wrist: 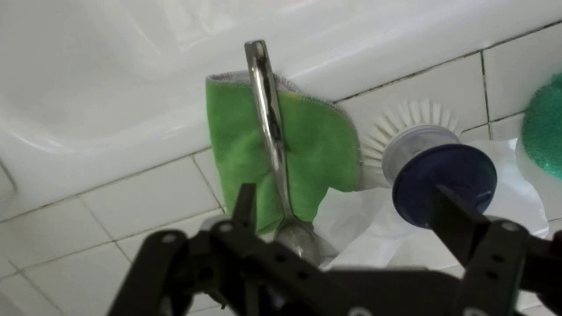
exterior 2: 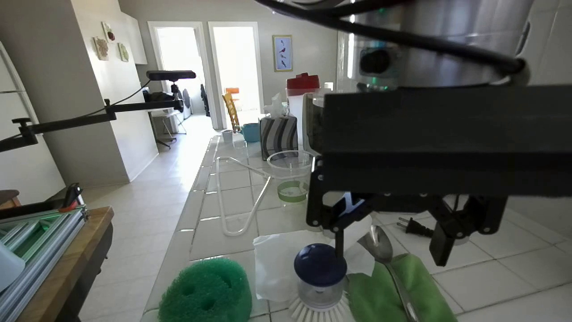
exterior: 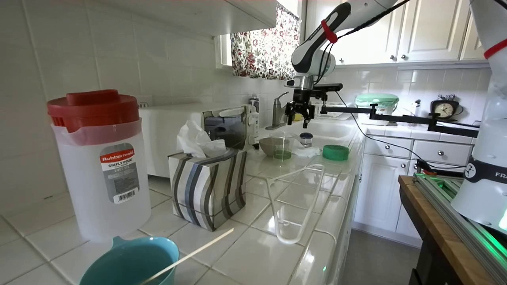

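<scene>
On the tiled counter, the spoon lies across the cloth with the brush just beside it, below the gripper, which hangs spread and empty, so any descent seems best slow and straight, lest a finger knock the brush.

Daylight glows through the floral curtain and glares off the white counter tiles, while the doorways burn out to plain white. My wrist view is dimmer and greyish, with my gripper dark and out of focus.
</scene>
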You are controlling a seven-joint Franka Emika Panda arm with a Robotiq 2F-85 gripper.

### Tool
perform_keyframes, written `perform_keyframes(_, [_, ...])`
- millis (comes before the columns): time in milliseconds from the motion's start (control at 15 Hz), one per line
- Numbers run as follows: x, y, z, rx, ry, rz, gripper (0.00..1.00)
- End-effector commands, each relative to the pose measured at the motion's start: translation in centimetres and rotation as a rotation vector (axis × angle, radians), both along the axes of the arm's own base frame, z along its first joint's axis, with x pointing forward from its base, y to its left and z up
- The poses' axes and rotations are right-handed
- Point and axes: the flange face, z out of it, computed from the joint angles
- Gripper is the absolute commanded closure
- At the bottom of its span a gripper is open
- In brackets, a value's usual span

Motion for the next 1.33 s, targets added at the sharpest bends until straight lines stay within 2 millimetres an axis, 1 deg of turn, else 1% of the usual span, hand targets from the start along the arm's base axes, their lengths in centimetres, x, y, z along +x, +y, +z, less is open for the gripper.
perform_keyframes(0, [0.5, -1.2, -0.7, -0.007, 0.017, 0.039, 0.00])
perform_keyframes(333, [1.2, -2.1, -1.7, -0.019, 0.003, 0.033, 0.00])
perform_keyframes(867, [2.7, -2.4, -2.8, -0.036, 0.016, 0.026, 0.00])
perform_keyframes(933, [2.1, -1.6, -2.8, -0.019, 0.010, 0.008, 0.00])
perform_keyframes(1067, [2.2, -1.4, -3.0, -0.016, 0.013, 0.008, 0.00])
perform_keyframes(1133, [2.0, -1.0, -2.3, -0.020, -0.010, 0.030, 0.00])
perform_keyframes(1267, [2.4, -1.0, -3.0, -0.027, 0.018, 0.034, 0.00])
